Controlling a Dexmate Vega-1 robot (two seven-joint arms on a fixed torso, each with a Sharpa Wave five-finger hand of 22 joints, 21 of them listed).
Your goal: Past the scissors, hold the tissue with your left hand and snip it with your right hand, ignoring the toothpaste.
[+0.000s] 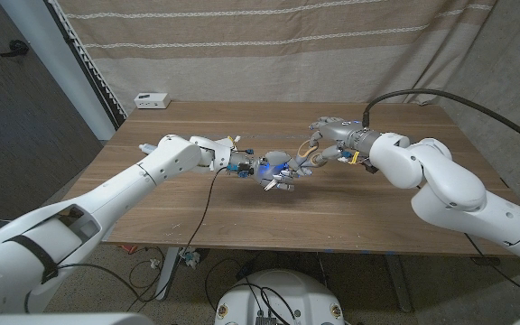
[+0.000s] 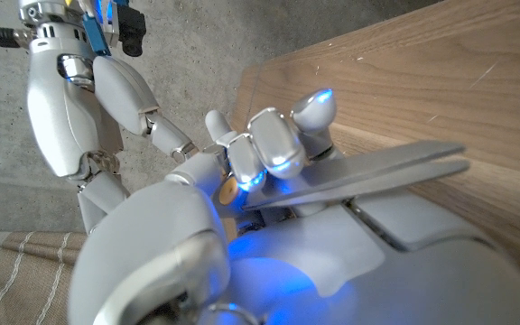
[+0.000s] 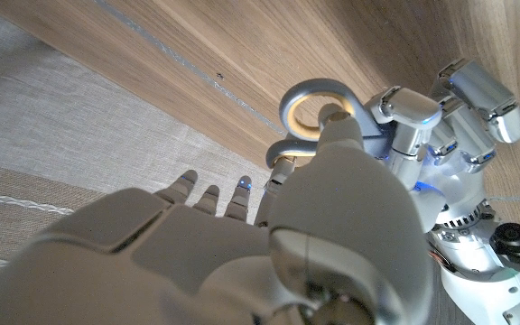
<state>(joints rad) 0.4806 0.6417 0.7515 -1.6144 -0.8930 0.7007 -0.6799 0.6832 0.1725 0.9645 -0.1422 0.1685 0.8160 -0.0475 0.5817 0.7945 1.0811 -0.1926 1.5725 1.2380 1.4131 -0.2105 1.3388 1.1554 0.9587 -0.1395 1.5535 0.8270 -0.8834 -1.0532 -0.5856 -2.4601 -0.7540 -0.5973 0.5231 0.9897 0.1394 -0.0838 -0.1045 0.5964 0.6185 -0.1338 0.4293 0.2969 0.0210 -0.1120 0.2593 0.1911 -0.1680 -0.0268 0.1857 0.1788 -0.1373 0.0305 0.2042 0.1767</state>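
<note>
The scissors (image 1: pixel 283 176) sit above the middle of the wooden table (image 1: pixel 242 221), held between the two hands where they meet. In the left wrist view the slightly open grey blades (image 2: pixel 368 171) lie across the left hand (image 2: pixel 269 158), whose fingers curl around them, so this hand grips the blade end. In the right wrist view the pale grey handle loops (image 3: pixel 314 113) stand just past the right hand (image 3: pixel 341 181), with a finger of that hand pushed into one loop; the right hand holds the handle end. From the head view, the left hand (image 1: pixel 258 168) and right hand (image 1: pixel 312 155) touch at the scissors, both arms reaching in from the sides. A small white box (image 1: pixel 152 99) rests at the table's far left corner, well apart from the hands.
</note>
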